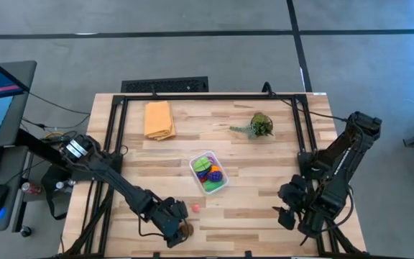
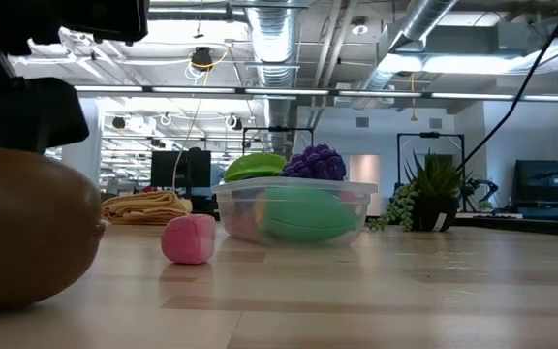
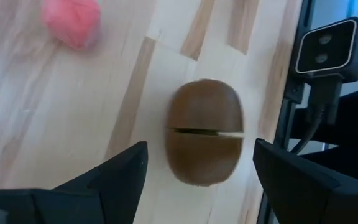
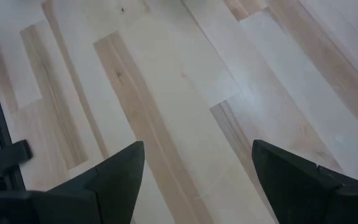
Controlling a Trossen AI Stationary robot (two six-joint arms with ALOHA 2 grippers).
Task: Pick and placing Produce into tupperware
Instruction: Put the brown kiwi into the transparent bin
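Observation:
A brown egg-shaped toy piece (image 3: 204, 132) with a split across its middle lies on the table near the near edge, also seen as the brown piece (image 1: 185, 229) and the large brown shape (image 2: 27, 228). My left gripper (image 3: 197, 163) is open above it, a finger on either side, not touching. A pink piece (image 1: 195, 207) (image 2: 189, 238) (image 3: 71, 20) lies a little farther in. The clear tupperware (image 1: 208, 173) (image 2: 294, 209) at the table's middle holds green, purple and orange pieces. My right gripper (image 4: 197, 163) is open over bare wood near the right near corner.
A folded orange-yellow cloth (image 1: 159, 119) lies at the far left, a leafy green sprig (image 1: 260, 125) at the far right. A small camera (image 3: 328, 46) stands at the near edge, close to the brown piece. Bare wood lies between the tupperware and my right arm.

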